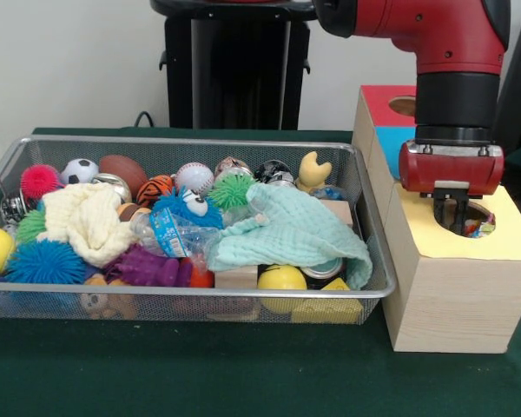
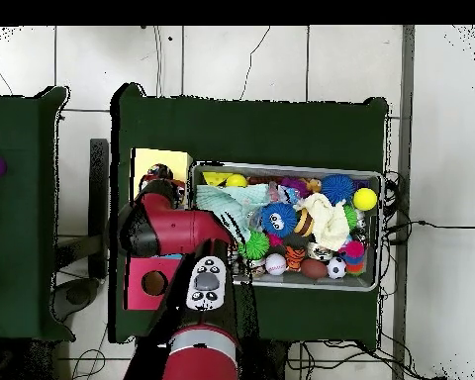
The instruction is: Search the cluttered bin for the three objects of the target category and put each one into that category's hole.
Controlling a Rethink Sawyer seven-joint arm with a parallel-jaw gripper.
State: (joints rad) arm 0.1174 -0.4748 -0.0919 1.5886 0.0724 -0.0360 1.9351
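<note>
Black two-fingered gripper [image 1: 451, 219] dips into round hole of yellow-topped wooden box [image 1: 456, 287] | multicoloured strands, possibly a knotted rope ball [image 1: 478, 228], in hole just beside fingertips | fingers slightly apart, grip unclear | silver wire-mesh bin [image 1: 372, 217] just beside box, crammed with toys.

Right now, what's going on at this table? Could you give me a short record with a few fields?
Arm: red and black, reaching over the wooden box
Gripper: at the hole in the box's yellow top; whether its jaws are open or shut is unclear
In the hole: something multicoloured, too hidden to name
Bin: wire mesh, crowded with balls and toys
On top of the pile: mint cloth, cream cloth
Third box top: red with its own hole
</note>
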